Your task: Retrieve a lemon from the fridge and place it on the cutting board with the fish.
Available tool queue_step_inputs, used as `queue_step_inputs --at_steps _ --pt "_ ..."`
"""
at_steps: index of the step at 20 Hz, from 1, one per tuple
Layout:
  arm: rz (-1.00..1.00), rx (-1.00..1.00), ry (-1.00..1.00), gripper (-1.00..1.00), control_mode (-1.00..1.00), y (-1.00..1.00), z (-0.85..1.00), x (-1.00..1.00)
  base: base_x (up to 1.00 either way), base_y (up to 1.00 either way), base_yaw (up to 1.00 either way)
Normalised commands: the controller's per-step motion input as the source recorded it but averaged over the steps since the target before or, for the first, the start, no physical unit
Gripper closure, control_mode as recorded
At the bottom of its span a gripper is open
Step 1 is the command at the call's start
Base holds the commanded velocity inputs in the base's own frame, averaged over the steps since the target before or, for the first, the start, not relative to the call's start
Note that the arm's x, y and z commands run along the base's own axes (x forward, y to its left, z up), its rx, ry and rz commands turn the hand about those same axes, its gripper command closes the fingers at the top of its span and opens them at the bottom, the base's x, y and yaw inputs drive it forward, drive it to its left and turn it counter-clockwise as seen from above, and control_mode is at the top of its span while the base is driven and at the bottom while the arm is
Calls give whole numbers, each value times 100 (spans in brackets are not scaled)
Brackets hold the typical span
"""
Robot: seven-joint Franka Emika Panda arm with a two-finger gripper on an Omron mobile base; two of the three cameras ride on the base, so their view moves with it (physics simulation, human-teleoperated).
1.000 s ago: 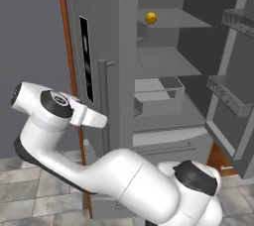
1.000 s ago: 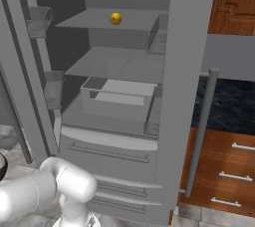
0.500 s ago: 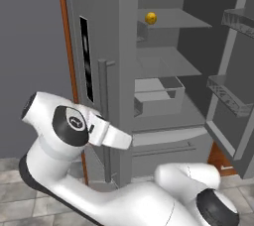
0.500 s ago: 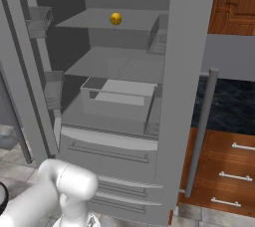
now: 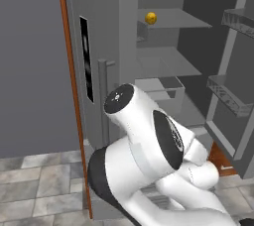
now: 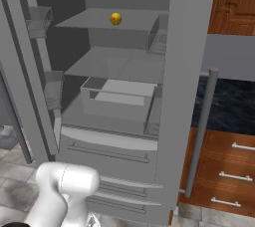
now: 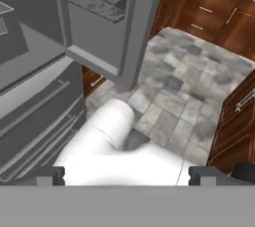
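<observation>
The pincer (image 7: 127,173) hangs low with its tips spread wide and nothing between them, facing the floor (image 7: 184,91) beside the fridge's (image 6: 124,136) lower drawers. Over the last second the arm has swung to the right, so the reach is only starting. The lemon (image 6: 115,18) sits on the top shelf, high above and well beyond the pincer. Only the fingertips show, and the board and fish are out of sight.

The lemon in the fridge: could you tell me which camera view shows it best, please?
The right base view: the lemon sits unobstructed on the top shelf, seen head-on. The left base view shows it obliquely, beside the door edge.
</observation>
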Motion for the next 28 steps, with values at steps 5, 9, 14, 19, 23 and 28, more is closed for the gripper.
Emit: queue_step_inputs --at_steps 5,9,14,19,23,28 --pt "13 58 10 -100 -100 -100 -2 24 0 0 0" --pt "13 67 3 -100 -100 -94 -1 74 0 0 0" --pt "14 50 0 -100 -100 -20 0 100 0 0 0" --pt "17 34 0 -100 -100 16 0 100 0 0 0" --pt "7 27 0 -100 -100 41 1 100 0 0 0" --pt "7 34 11 -100 -100 60 2 90 0 0 0"
